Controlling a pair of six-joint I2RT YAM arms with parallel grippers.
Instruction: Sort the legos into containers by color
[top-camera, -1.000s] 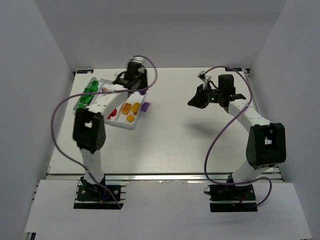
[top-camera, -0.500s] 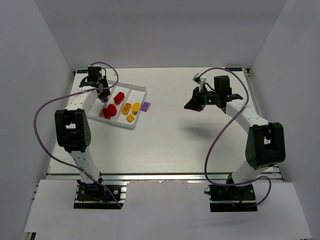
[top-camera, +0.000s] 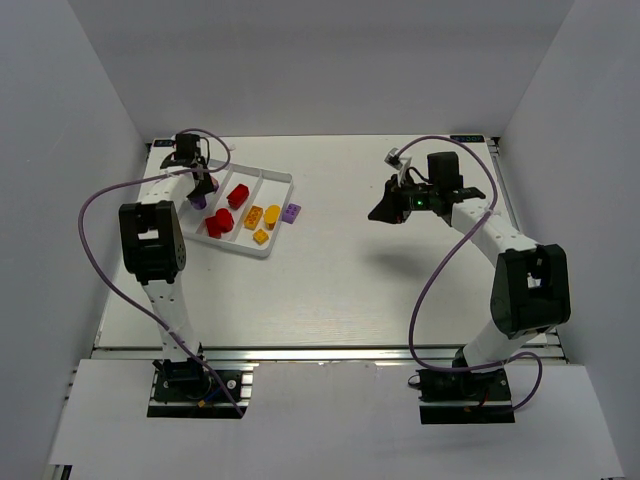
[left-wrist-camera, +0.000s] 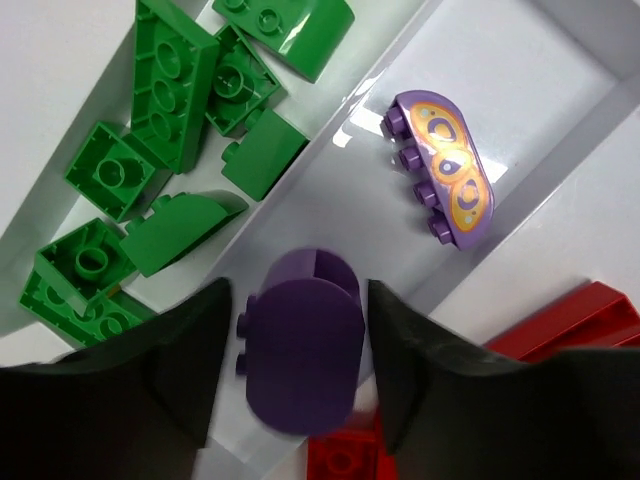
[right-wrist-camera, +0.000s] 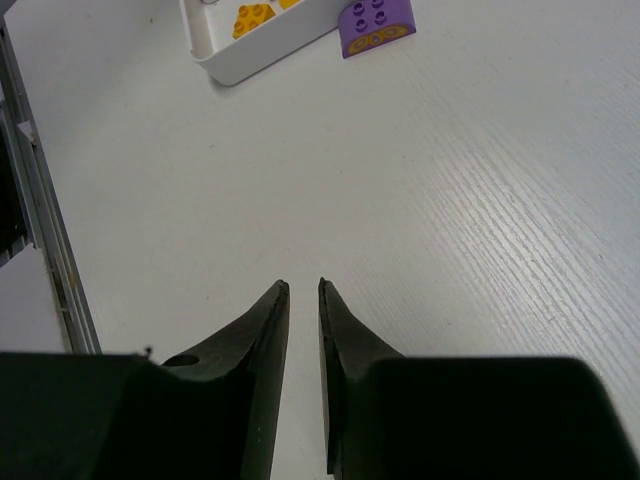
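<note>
My left gripper (top-camera: 196, 186) hangs over the white tray (top-camera: 272, 178), above its second compartment from the left. In the left wrist view its jaws (left-wrist-camera: 297, 300) stand open with small gaps either side of a blurred plain purple lego (left-wrist-camera: 300, 350), which is loose between them. A patterned purple lego (left-wrist-camera: 450, 182) lies further along that compartment. Several green legos (left-wrist-camera: 170, 95) fill the leftmost compartment. Red legos (top-camera: 228, 208) and yellow legos (top-camera: 262, 217) lie in the other two. One purple lego (top-camera: 291, 212) lies on the table beside the tray; it also shows in the right wrist view (right-wrist-camera: 377, 22). My right gripper (top-camera: 386, 209) is shut and empty.
My right gripper (right-wrist-camera: 303, 287) hovers above bare white table at the right, well away from the tray's corner (right-wrist-camera: 250, 60). White walls enclose the table on three sides. The table's metal rail (right-wrist-camera: 45, 250) runs along the left of the right wrist view.
My left arm swung from the tray's far right side to its left part, carrying the purple lego, and its jaws have opened off it. My right arm turned slightly, then stayed still.
</note>
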